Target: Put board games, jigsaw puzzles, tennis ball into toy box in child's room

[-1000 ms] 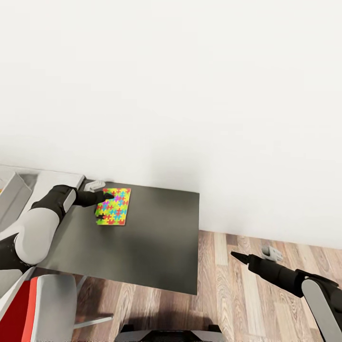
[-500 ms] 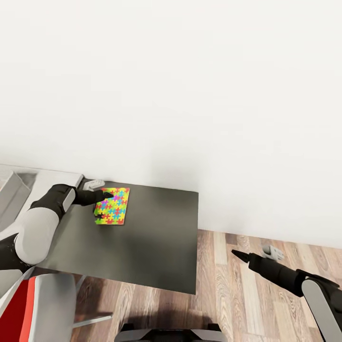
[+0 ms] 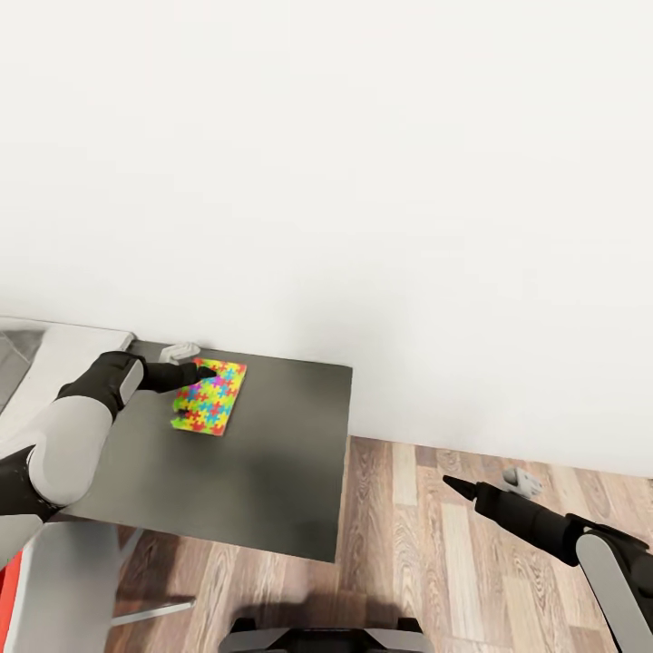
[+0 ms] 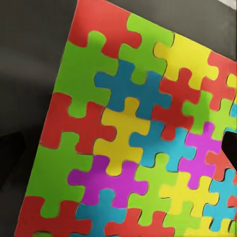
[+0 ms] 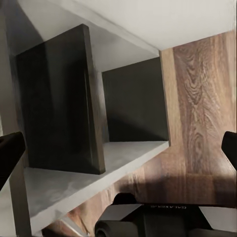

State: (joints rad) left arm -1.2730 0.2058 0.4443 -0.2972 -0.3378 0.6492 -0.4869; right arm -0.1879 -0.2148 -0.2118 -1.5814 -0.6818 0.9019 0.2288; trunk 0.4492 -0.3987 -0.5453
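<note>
Multicoloured, one jigsaw puzzle (image 3: 209,399) lies near the dark tabletop's (image 3: 263,472) back edge, the left hand (image 3: 201,371) at its corner, grip unclear, while the right hand (image 3: 451,485) hangs spread over wood floor (image 3: 426,562).

White wall (image 3: 363,181) takes up the upper part of head view, plain, no marks. Wood-plank floor (image 3: 408,562) below at right, brown w/ pale streaks; same floor (image 5: 202,108) in right wrist view. Small grey fitting (image 3: 520,479) of the robot's own wrist beside right hand, and another like it (image 3: 180,351) beside left hand. Chair (image 3: 54,589) at lower left corner: pale grey seat, red strip at the very edge.
</note>
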